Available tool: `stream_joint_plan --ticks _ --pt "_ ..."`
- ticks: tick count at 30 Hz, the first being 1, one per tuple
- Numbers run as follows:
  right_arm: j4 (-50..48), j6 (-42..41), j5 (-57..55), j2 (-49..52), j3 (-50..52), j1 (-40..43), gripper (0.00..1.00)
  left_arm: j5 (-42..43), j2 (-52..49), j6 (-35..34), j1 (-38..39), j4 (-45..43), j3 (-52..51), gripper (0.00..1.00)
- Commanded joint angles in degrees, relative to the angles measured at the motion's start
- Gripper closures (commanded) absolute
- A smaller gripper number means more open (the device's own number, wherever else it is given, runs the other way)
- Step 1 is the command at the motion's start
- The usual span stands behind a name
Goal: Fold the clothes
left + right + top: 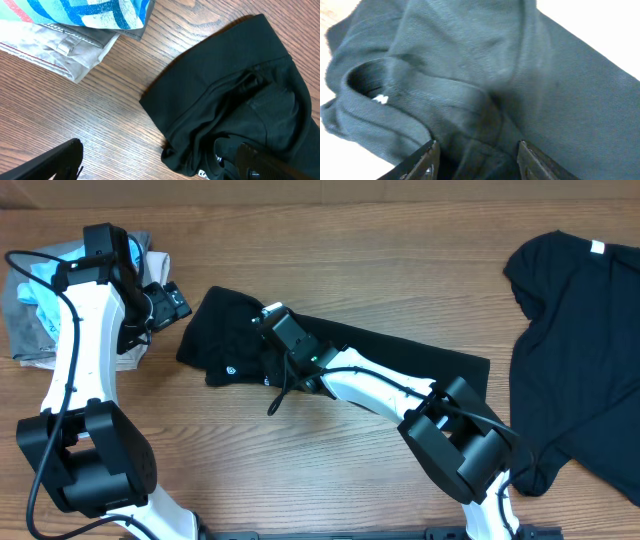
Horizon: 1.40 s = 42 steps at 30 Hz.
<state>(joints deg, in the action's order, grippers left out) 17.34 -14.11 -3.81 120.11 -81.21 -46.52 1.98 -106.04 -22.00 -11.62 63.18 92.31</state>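
Since the black garment (pixel 400 348) lies only partly folded across the middle of the table (pixel 300 240), I have my right gripper (pixel 479 161) down on its bunched left end. The fingers (pixel 422 162) are spread either side of a raised ridge of cloth, placed, I judge, to pinch that ridge and carry it over. Nothing is clamped yet. My left gripper (pixel 168 302) hovers just beside the garment's left edge, over bare wood, spread and holding nothing. It seems to be waiting idle, though its second finger is hard to make out. The folded pile (pixel 35 315) sits at the far left, out of the way, and another black shirt (pixel 580 320) waits at the right.
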Motion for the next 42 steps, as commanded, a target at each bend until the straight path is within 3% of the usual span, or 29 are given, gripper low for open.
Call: stream_joint_plan --ticks 1,6,14,23,42 --pt "2.08 2.01 -2.56 -0.96 -2.1 1.05 0.43 0.61 0.39 0.11 0.33 0.0 0.68 0.0" --pt "8.68 7.21 -1.07 -3.06 -3.3 3.04 0.42 0.61 0.42 0.11 0.33 0.0 0.68 0.0" --pt "11.02 11.67 1.38 -3.1 -3.28 5.01 0.42 0.61 0.42 0.11 0.33 0.0 0.68 0.0" --pt "10.19 12.66 14.08 -3.1 -3.28 5.14 0.36 0.61 0.39 0.11 0.33 0.0 0.68 0.0" --pt "9.53 12.2 18.21 -4.07 -3.32 4.96 0.34 0.61 0.42 0.11 0.33 0.0 0.68 0.0"
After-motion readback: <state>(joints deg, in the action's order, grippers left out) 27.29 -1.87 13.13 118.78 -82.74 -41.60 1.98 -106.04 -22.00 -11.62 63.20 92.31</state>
